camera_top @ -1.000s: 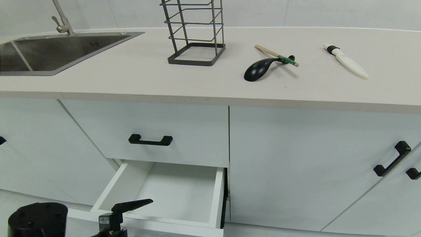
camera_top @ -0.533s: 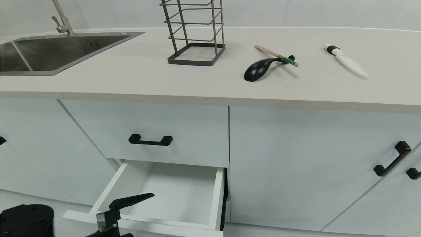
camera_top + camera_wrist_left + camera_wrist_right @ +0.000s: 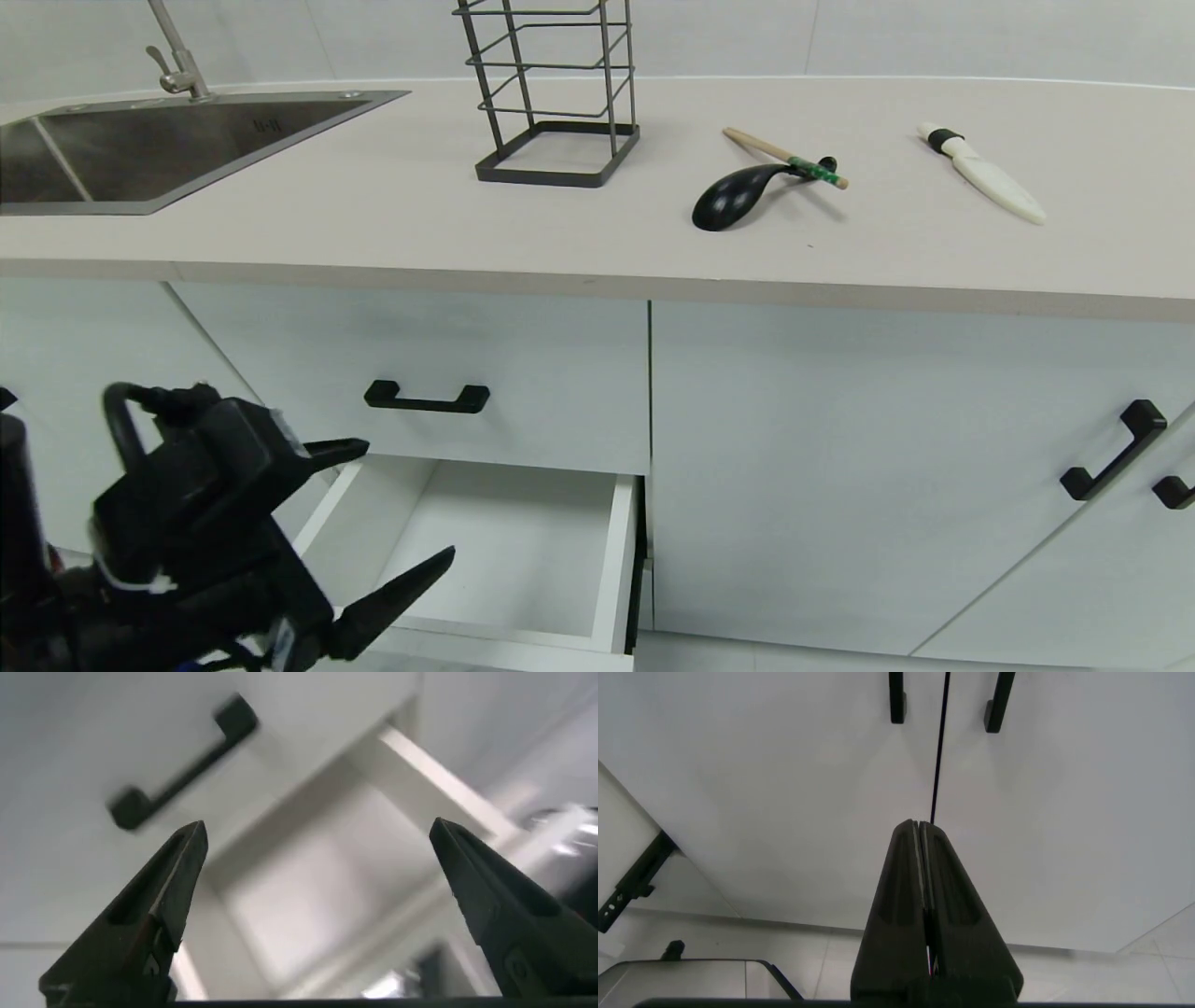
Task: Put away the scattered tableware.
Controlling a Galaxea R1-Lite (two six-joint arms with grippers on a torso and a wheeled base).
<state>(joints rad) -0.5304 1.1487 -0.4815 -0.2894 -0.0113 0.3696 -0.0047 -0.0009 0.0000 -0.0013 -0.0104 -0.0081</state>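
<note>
Scene at the start of tidying. The left gripper [image 3: 406, 504] hangs at the near left, in front of the open lower drawer [image 3: 618, 551]. Its jaws are spread wide and hold nothing; the left wrist view looks between them into the bare drawer. The right gripper [image 3: 920, 831] faces a white cabinet front [image 3: 785, 812], its jaws pressed together with nothing between them.

All the tableware lies on the worktop [image 3: 373, 219], to the right of the wire rack [image 3: 558, 103] and well apart from both grippers:
- A black spoon [image 3: 733, 201] lies bowl-end nearest.
- The chopsticks [image 3: 784, 157] cross the tip of the spoon's handle and touch it.
- A white knife [image 3: 982, 175] lies flat farther right, on its own.

The sink [image 3: 140, 149] occupies the far left. No item appears to have been put away yet.

Likely hazards:
- **Spoon and chopsticks.** Because the two touch, lifting one would probably drag or roll the other, possibly towards the worktop edge.
- **Spoon.** Its rounded, glossy bowl may slip from the jaws unless it is taken by the handle.
- **Knife.** It is slim and lies flat, so the jaws may scrape the worktop and push it away instead of closing on it.
- **Drawer.** It juts out below the worktop, so an arm rising from there could strike its front or the worktop edge. An item released too high could bounce out.
</note>
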